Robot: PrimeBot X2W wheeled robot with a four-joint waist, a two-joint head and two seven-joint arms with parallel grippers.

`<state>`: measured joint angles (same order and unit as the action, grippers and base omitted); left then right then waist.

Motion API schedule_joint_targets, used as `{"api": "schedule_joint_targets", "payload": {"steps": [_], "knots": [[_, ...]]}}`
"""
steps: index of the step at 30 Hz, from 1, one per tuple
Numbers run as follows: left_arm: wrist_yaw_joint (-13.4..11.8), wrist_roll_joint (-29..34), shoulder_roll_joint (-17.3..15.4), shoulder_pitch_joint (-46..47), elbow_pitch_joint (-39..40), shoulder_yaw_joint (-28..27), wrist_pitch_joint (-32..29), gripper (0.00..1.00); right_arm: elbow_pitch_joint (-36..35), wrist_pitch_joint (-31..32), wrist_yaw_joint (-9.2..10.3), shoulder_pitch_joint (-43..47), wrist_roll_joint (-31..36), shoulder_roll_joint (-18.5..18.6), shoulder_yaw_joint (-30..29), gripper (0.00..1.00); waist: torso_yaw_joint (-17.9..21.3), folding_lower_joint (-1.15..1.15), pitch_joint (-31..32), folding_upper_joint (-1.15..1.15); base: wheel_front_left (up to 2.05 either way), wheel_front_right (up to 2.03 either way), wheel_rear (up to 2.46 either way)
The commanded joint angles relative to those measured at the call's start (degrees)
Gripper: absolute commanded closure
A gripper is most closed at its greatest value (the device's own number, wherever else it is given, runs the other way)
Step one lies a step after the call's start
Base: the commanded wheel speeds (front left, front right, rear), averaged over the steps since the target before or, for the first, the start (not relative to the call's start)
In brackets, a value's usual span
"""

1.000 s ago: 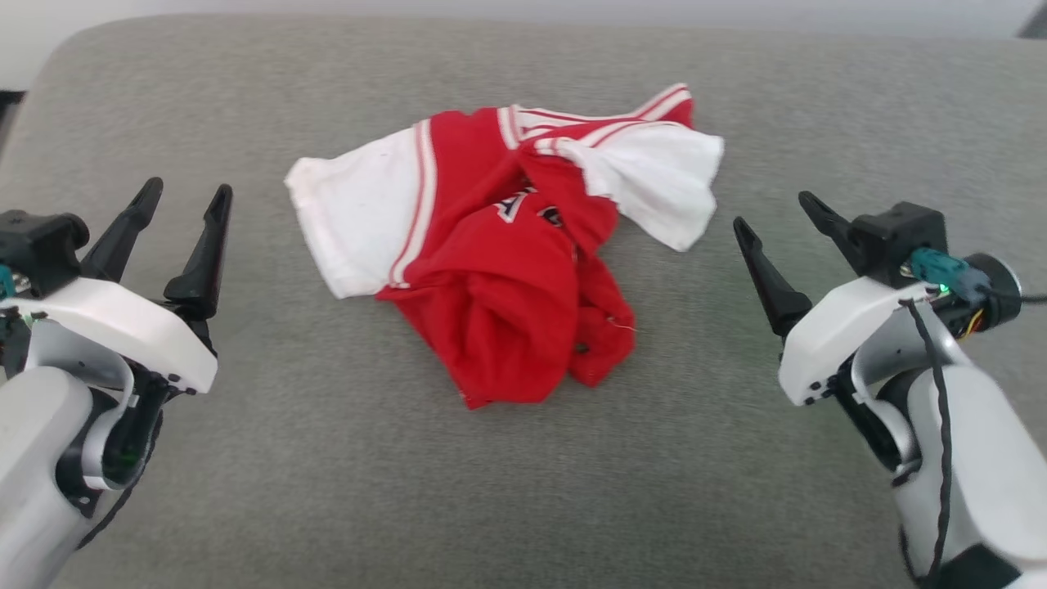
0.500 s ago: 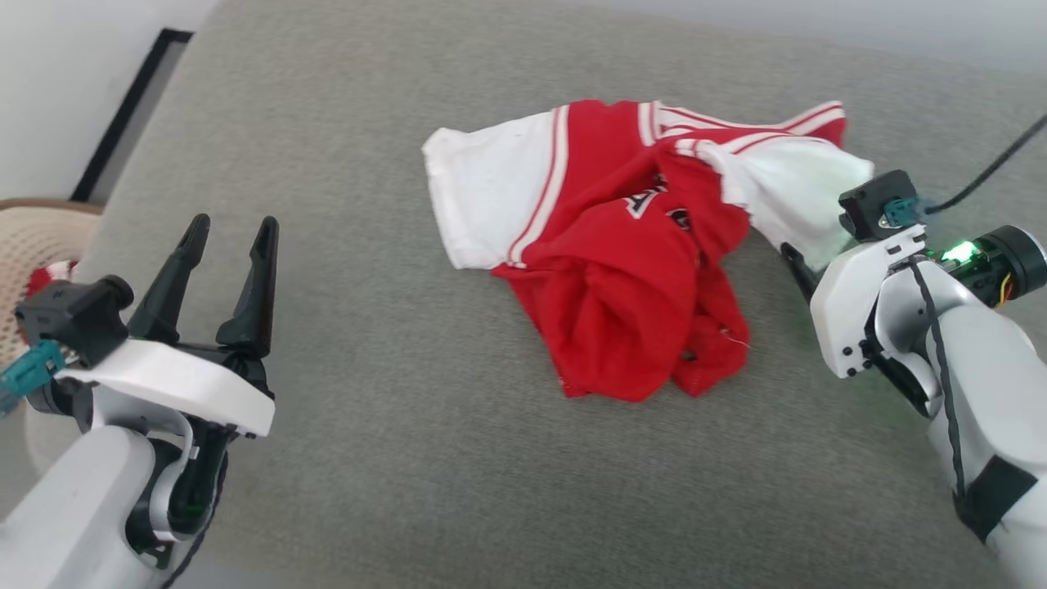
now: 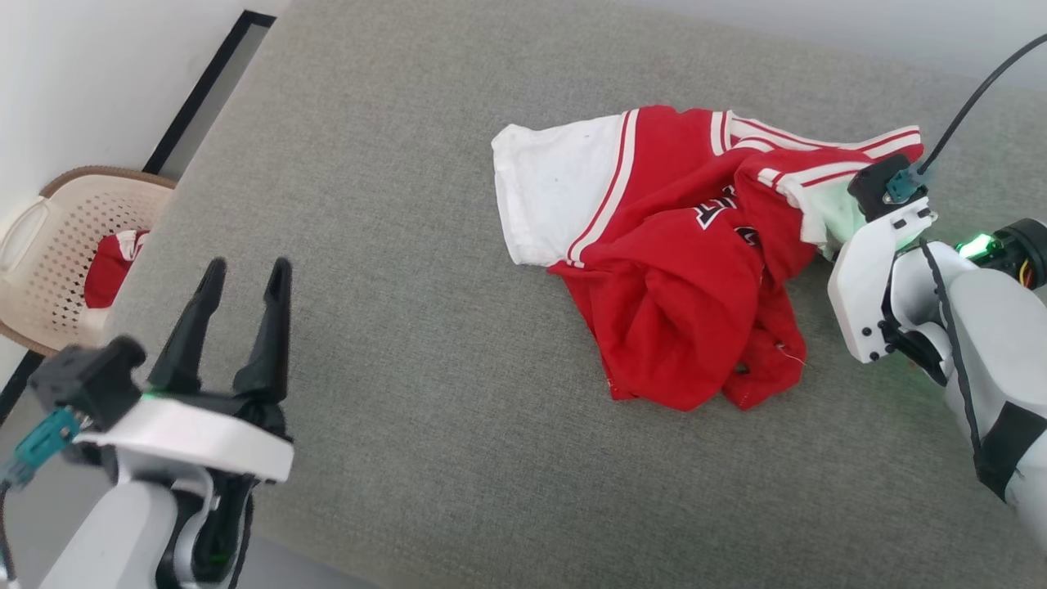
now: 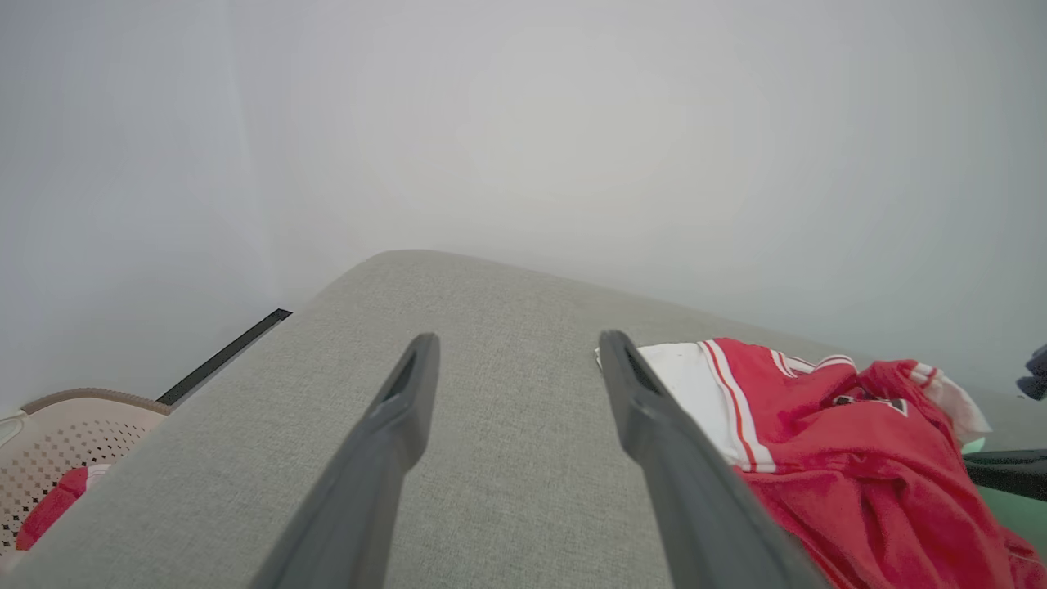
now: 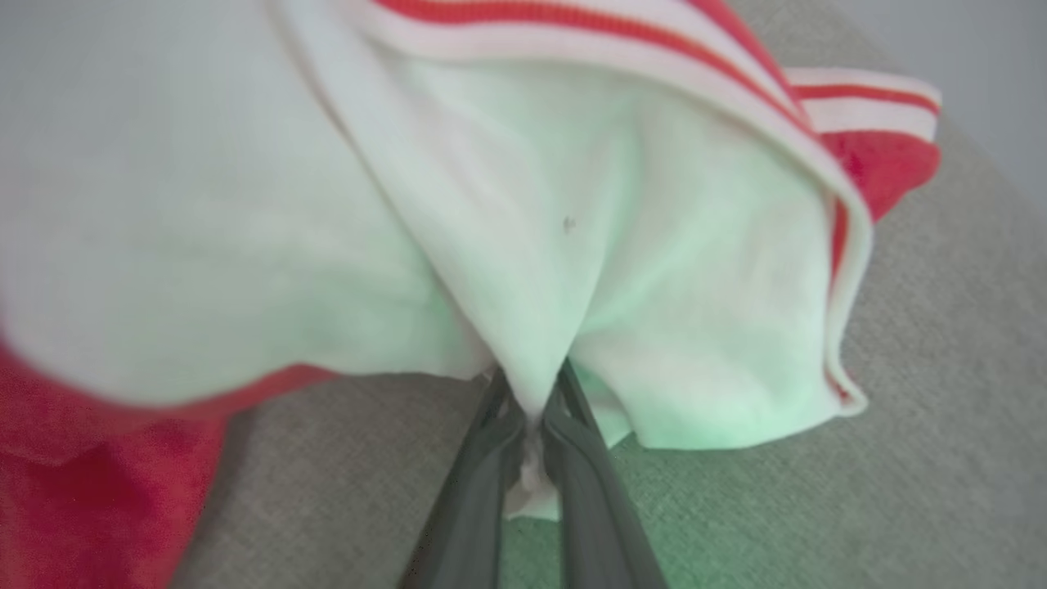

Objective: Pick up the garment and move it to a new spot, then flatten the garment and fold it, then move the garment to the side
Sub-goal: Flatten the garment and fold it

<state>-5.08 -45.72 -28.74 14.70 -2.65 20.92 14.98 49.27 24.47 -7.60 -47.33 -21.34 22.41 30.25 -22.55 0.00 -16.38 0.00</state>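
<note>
While the one garment (image 3: 679,270) lies crumpled, the low-angled right gripper (image 5: 532,388) clamps the white sleeve (image 5: 654,270) at its fingertips; the left gripper (image 3: 244,274) hovers well apart, spread.

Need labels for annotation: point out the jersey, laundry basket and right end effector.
jersey (image 3: 671,286), head view, red chest fabric.
laundry basket (image 3: 57,245), head view, perforated inner wall.
right end effector (image 5: 533,388), right wrist view, between fingertips pinching white sleeve.
</note>
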Motion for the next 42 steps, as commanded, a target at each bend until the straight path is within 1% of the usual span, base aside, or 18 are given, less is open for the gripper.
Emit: {"api": "schedule_joint_targets", "payload": {"steps": [1,4,8,12,15,18,21,24,26,28,29,34,35,36,38,42], "knots": [[0.2,0.7,0.1,-1.3,0.1,-0.8,0.3,0.0,2.6,1.5,0.2,2.7,-0.5,0.9,1.2,1.0,0.4,0.0,0.5,0.0,0.0,0.0,0.0],[0.8,1.2,1.1,-3.5,0.6,-2.9,0.3,0.0,0.7,1.4,0.19,2.5,-3.2,1.7,3.5,1.0,1.5,0.0,1.7,0.0,0.0,0.0,0.0],[0.9,1.9,1.1,-6.9,1.6,-5.7,0.3,0.0,-4.7,2.4,0.18,2.6,-7.5,4.4,6.8,1.0,3.6,0.0,3.0,0.0,0.0,0.0,0.0],[0.9,2.0,1.1,-9.4,2.6,-7.9,0.3,0.0,-12.8,4.6,0.17,3.7,-12.2,8.7,9.0,1.0,6.0,0.0,3.9,0.0,0.0,0.0,0.0],[0.5,2.2,0.8,-10.8,3.3,-8.9,0.3,0.0,-19.7,8.2,0.17,6.4,-16.3,12.4,10.3,1.0,7.8,0.0,4.5,0.0,0.0,0.0,0.0],[0.4,2.2,0.5,-12.0,4.0,-10.0,0.3,0.0,-26.6,12.5,0.17,9.7,-20.6,17.4,10.5,1.0,9.4,0.0,4.9,0.0,0.0,0.0,0.0],[0.6,1.9,0.3,-12.9,4.5,-10.8,0.3,0.0,-32.5,16.0,0.17,13.9,-24.2,22.4,9.3,1.0,10.5,0.0,5.1,0.0,0.0,0.0,0.0],[0.7,1.8,0.3,-13.2,4.7,-11.2,0.3,0.0,-36.2,18.2,0.17,17.9,-26.4,27.1,6.9,1.0,11.1,0.0,5.0,0.0,0.0,0.0,0.0],[0.9,1.6,0.2,-13.4,4.7,-11.3,0.3,0.0,-37.0,17.7,0.17,19.8,-26.0,29.0,4.5,1.0,11.4,0.0,4.7,0.0,0.0,0.0,0.0],[0.9,1.5,0.2,-13.2,4.7,-11.4,0.3,0.0,-36.2,17.0,0.17,21.6,-24.6,29.7,2.7,1.0,11.7,0.0,4.5,0.0,0.0,0.0,0.0],[1.1,1.4,0.1,-13.1,4.6,-11.5,0.3,0.0,-35.5,16.5,0.17,22.1,-23.9,29.4,1.9,1.0,11.8,0.0,4.3,0.0,0.0,0.0,0.0],[2.3,0.9,-0.4,-11.6,4.1,-10.7,-0.5,0.0,-30.0,14.2,0.17,22.7,-20.7,25.5,-0.8,1.0,12.0,0.0,3.8,0.0,0.0,0.0,0.0],[2.4,1.0,-0.6,-11.2,4.1,-10.6,-0.9,0.0,-28.9,13.8,0.17,22.5,-20.1,24.6,-0.8,0.68,12.0,0.0,3.8,0.0,0.0,0.0,0.0],[2.7,1.2,-0.9,-10.7,4.0,-10.4,-1.3,0.0,-28.4,13.1,0.17,22.1,-19.4,23.7,-0.8,0.0,12.1,0.0,3.8,0.0,0.0,0.0,0.0],[3.3,1.4,-1.6,-9.9,4.0,-9.7,-2.5,0.0,-27.1,12.3,0.17,21.8,-18.9,22.1,-1.0,0.0,12.2,0.0,3.8,0.0,0.0,0.0,0.0],[4.6,0.9,-3.4,-7.5,4.4,-8.7,-6.2,0.0,-27.7,11.5,0.11,21.3,-18.4,21.2,-1.1,0.0,13.5,0.0,4.2,0.0,0.0,0.0,0.0]]}}
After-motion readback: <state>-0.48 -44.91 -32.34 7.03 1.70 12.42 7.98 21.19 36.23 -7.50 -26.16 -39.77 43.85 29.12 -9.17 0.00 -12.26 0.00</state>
